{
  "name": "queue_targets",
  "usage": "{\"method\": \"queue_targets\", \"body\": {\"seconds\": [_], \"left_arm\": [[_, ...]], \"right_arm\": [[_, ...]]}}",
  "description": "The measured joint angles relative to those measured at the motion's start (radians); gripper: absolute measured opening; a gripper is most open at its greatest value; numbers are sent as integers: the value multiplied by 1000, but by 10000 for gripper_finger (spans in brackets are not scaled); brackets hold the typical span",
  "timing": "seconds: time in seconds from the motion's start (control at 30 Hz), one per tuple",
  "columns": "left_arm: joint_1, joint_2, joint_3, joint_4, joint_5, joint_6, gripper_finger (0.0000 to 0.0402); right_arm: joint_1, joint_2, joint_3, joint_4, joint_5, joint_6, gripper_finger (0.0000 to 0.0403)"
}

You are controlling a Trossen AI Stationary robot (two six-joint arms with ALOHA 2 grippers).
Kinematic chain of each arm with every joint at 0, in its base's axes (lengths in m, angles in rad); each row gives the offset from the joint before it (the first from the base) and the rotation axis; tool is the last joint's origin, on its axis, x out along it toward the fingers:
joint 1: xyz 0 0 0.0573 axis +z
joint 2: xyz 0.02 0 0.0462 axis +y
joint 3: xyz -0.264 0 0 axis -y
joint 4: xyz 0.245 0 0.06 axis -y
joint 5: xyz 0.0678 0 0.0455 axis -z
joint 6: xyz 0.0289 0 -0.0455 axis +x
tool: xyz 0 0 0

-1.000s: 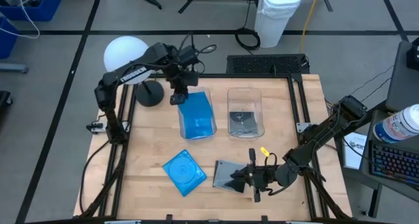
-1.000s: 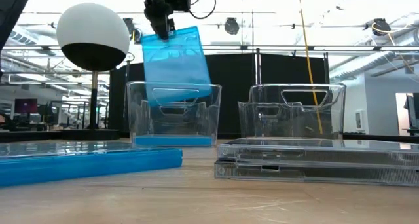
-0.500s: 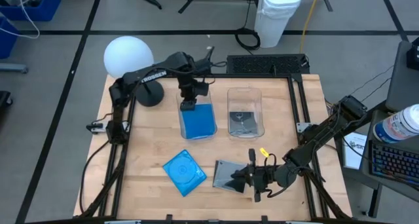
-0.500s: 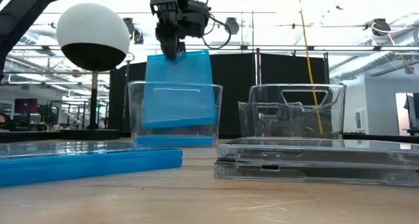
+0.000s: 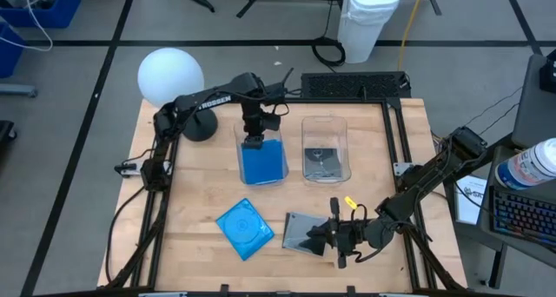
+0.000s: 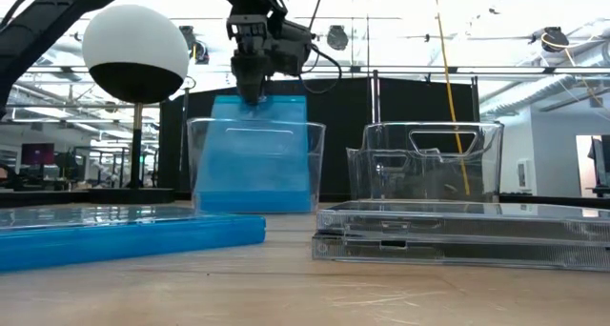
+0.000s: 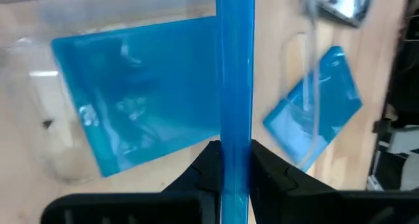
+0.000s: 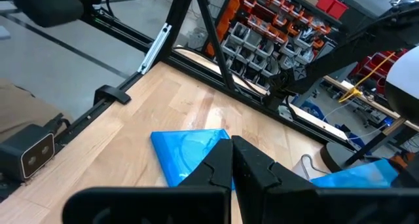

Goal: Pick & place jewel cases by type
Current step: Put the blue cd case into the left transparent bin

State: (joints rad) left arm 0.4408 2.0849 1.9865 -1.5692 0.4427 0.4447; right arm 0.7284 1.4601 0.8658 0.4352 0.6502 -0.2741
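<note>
My left gripper [image 5: 252, 141] hangs over the left clear tub [image 5: 280, 174] and is shut on a bright blue jewel case [image 6: 255, 154], which stands upright inside the tub. A second blue case [image 7: 131, 99] lies flat on that tub's floor. A third blue case [image 5: 245, 228] lies flat on the table. The squarish grey see-through cases [image 6: 457, 233] are stacked flat near the front edge. My right gripper [image 5: 323, 236] is shut high above them. My left gripper pinches the upright blue case by its top edge [image 6: 255, 101] between the two fingers [image 7: 208, 166]. It comes from above, pointing down, one finger on each flat face. The case hangs upright below the fingers, most of it inside the tub's walls.
A second clear tub [image 5: 325, 149] with a grey see-through case in it stands right of the first. A lamp with a white ball [image 5: 170, 74] stands at the far left corner. Black frame rails [image 5: 398, 132] run along the table's sides. Bare wood lies between the tubs and the front cases.
My left gripper has moved down and a little toward the table's right edge, over the left tub. The blue case it holds hung tilted above the tub and now stands upright, lowered inside the walls. The grip has stayed shut.
</note>
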Motion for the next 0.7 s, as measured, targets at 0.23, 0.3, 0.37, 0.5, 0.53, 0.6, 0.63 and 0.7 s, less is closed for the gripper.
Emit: {"method": "queue_targets", "body": {"seconds": [0.23,0.3,0.37,0.5,0.53,0.6,0.63,0.7], "left_arm": [[-5,2,-1,8,-198,-11,101],[-5,3,-1,8,-267,-34,115],[-5,3,-2,10,-297,-44,129],[-10,3,-2,17,-306,-48,152],[-12,3,-2,17,-306,-53,158],[-18,3,-2,16,-311,-54,168],[-21,3,-2,13,-314,-55,174],[-30,3,-2,6,-320,-55,182]], "right_arm": [[0,0,0,1,0,0,0],[0,0,0,2,0,0,0],[0,0,0,8,0,0,0],[0,0,0,9,0,0,0],[0,0,0,9,0,0,0],[0,0,0,9,0,0,0],[0,0,0,9,0,0,0],[0,0,0,9,0,0,0]]}}
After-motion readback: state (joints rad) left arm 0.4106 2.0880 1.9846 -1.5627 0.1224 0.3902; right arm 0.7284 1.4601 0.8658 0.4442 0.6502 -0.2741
